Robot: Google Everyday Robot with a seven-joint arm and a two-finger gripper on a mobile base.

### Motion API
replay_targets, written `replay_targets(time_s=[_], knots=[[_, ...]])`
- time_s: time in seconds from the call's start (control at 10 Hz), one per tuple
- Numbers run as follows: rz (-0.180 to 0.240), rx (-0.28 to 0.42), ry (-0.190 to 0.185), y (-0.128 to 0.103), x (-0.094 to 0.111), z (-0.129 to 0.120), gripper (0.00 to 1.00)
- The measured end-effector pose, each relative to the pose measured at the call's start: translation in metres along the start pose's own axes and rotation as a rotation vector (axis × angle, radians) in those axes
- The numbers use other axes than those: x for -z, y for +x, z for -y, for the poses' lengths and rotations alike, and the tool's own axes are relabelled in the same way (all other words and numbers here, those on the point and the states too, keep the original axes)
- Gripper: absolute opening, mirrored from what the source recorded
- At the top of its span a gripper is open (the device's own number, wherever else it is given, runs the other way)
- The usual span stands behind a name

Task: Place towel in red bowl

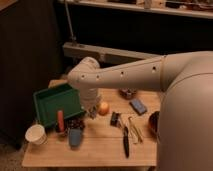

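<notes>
A small blue folded item (138, 106), which may be the towel, lies on the wooden table (95, 150) right of centre. A dark red bowl (153, 123) sits at the table's right edge, partly hidden by my arm. My gripper (92, 111) hangs down from the white arm, well above the table between the green tray (50, 100) and an orange fruit (103, 108). It is well left of the blue item and the bowl. I see nothing held in it.
A white cup (36, 134), a blue cup (75, 137), an orange-red upright item (60, 120) and a dark clump (76, 123) stand in front of the tray. A black utensil (125, 142), tongs (134, 128) and a small bowl (128, 93) lie mid-right.
</notes>
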Motion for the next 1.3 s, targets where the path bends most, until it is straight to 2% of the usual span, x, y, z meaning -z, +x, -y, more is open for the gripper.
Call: replay_targets(time_s=[0.2, 0.4, 0.6, 0.8, 1.0, 1.3], knots=[[-0.003, -0.035, 0.055, 0.006, 0.009, 0.024, 0.0], [0.007, -0.057, 0.083, 0.014, 0.02, 0.041, 0.0], [0.022, -0.074, 0.132, 0.029, 0.052, 0.067, 0.0], [0.047, -0.093, 0.176, 0.055, 0.079, 0.099, 0.0], [0.074, -0.111, 0.2, 0.076, 0.09, 0.12, 0.0], [0.1, -0.123, 0.206, 0.083, 0.09, 0.13, 0.0]])
